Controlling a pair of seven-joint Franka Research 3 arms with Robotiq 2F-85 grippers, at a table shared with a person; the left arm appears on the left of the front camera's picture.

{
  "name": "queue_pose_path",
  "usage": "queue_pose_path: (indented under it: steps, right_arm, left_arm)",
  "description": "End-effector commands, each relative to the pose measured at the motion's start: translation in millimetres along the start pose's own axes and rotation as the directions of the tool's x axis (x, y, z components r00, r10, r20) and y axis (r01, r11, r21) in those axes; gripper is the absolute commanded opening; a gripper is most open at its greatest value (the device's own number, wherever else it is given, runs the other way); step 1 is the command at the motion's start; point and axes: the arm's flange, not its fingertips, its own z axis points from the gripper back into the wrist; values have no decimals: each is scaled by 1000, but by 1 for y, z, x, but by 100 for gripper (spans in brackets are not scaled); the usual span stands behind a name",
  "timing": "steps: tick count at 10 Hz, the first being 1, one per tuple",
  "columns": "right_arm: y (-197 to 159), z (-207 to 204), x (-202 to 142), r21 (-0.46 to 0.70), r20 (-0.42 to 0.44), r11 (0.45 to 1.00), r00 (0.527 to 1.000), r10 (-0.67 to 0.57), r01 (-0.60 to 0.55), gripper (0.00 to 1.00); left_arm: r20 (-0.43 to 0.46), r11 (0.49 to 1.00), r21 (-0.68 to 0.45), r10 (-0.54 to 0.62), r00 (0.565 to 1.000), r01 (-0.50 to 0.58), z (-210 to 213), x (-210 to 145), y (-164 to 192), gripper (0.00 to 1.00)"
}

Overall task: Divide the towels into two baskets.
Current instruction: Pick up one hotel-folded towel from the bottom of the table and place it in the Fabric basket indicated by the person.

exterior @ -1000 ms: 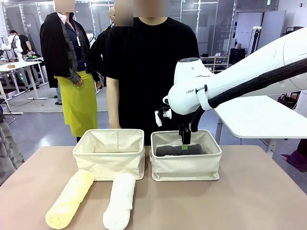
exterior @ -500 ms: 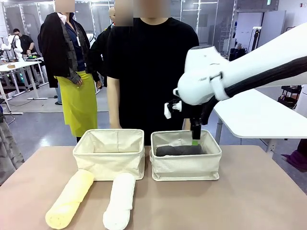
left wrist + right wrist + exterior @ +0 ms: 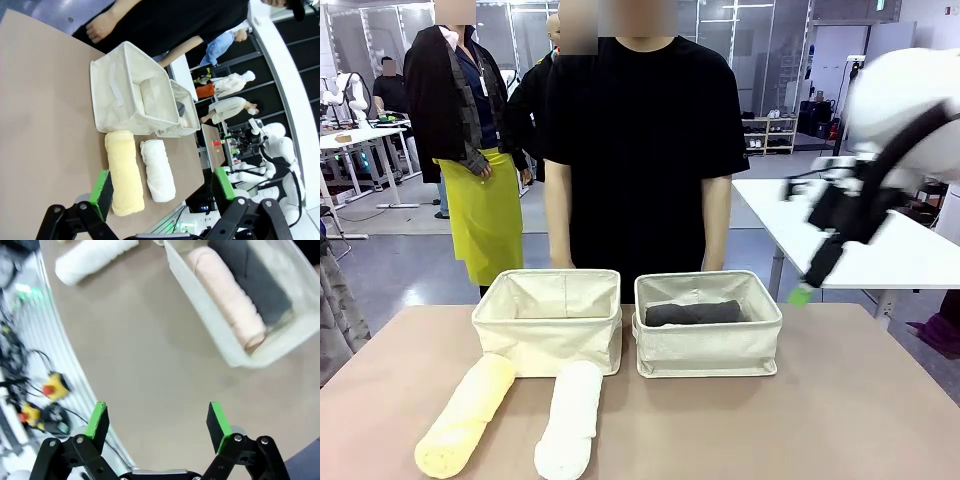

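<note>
Two cream canvas baskets stand side by side, the left basket holding nothing that I can see. The right basket holds the dark grey towel; the right wrist view shows the pinkish-beige towel lying beside the grey one in it. The yellow towel and the white towel lie on the table in front of the left basket. My right gripper, blurred, hangs to the right of the right basket, open and holding nothing. My left gripper is open, well back from the yellow towel.
A person in a black shirt stands just behind the baskets with both arms hanging down. A white table stands at the back right. Bare tabletop lies in front of the right basket.
My right arm has lifted away from the right basket and swung to the right, leaving the grey towel in the basket. The towels on the table have not moved.
</note>
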Motion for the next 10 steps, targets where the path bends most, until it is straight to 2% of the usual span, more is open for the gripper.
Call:
queue_pose_path:
  steps: [1,2,3,4,5,7,8,10]
  right_arm:
    - [-31,13,-80,162,288,972,934,-210,169,98]
    - [-51,22,-127,226,348,931,869,-351,286,98]
    - [-71,32,-180,333,410,872,778,-476,358,98]
    - [-83,38,-222,438,476,828,692,-543,349,98]
    - [-92,38,-265,527,486,771,618,-618,358,98]
    - [-102,17,-337,630,520,708,503,-690,320,98]
    - [-103,-1,-361,652,515,684,470,-717,329,98]
    - [-104,-24,-387,674,516,658,425,-744,336,98]
  left_arm:
    - [12,1000,-23,-4,1000,4,3,2,0,100]
    - [12,1000,-23,-4,1000,4,3,2,0,100]
    - [12,1000,-23,-4,1000,4,3,2,0,100]
    - [12,1000,-23,-4,1000,4,3,2,0,100]
    - [12,1000,-23,-4,1000,4,3,2,0,100]
    - [12,1000,-23,-4,1000,4,3,2,0,100]
    - [12,1000,-23,-4,1000,4,3,2,0,100]
    - [12,1000,-23,-4,1000,4,3,2,0,100]
